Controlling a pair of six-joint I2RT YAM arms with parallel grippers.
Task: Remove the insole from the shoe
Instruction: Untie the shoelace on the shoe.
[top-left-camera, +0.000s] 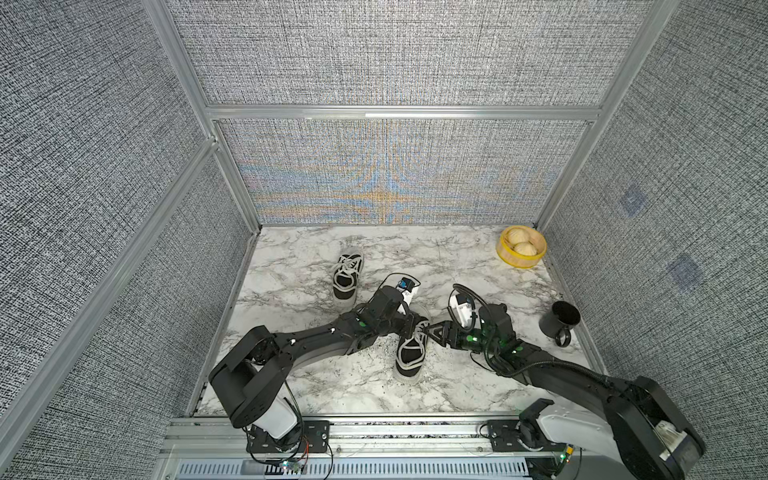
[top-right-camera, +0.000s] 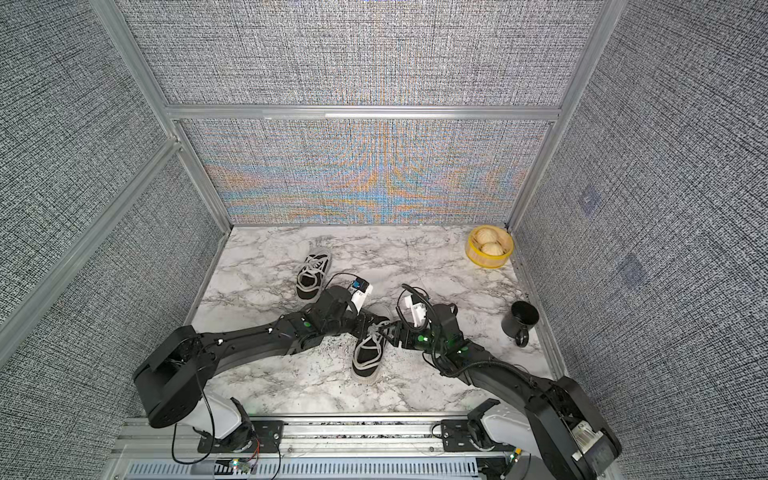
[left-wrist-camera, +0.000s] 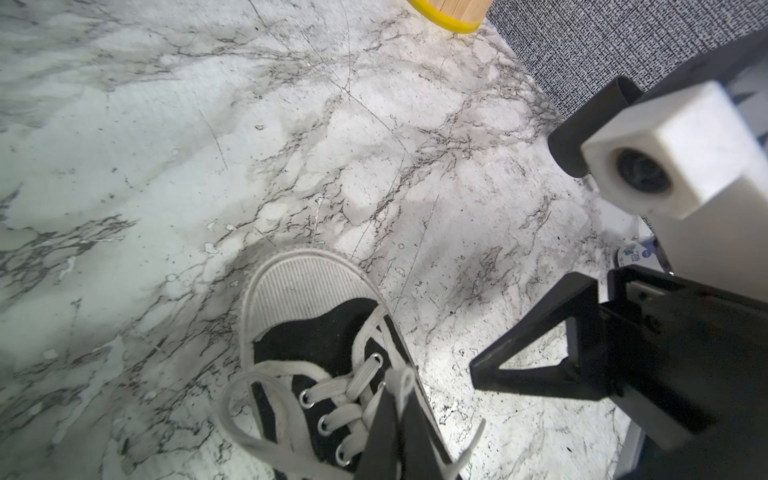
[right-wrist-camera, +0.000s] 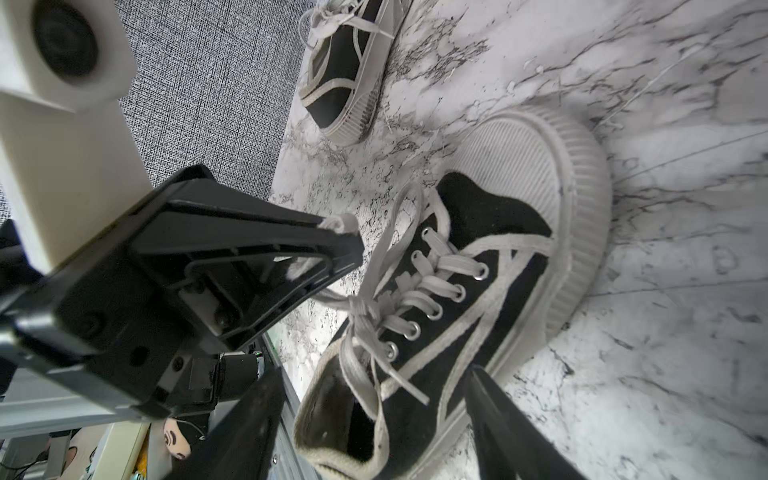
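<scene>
Canvas shoe, marble-look tabletop

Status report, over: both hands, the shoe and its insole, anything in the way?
Left hand shut on shoelace. Right hand open, at near shoe. No insole out. Tied laces cross the opening.

On my right side a black mug stands upright on the marble tabletop. In the far right corner sits a yellow basket holding two pale round balls. A spare black sneaker lies farther back, left of centre.
</scene>
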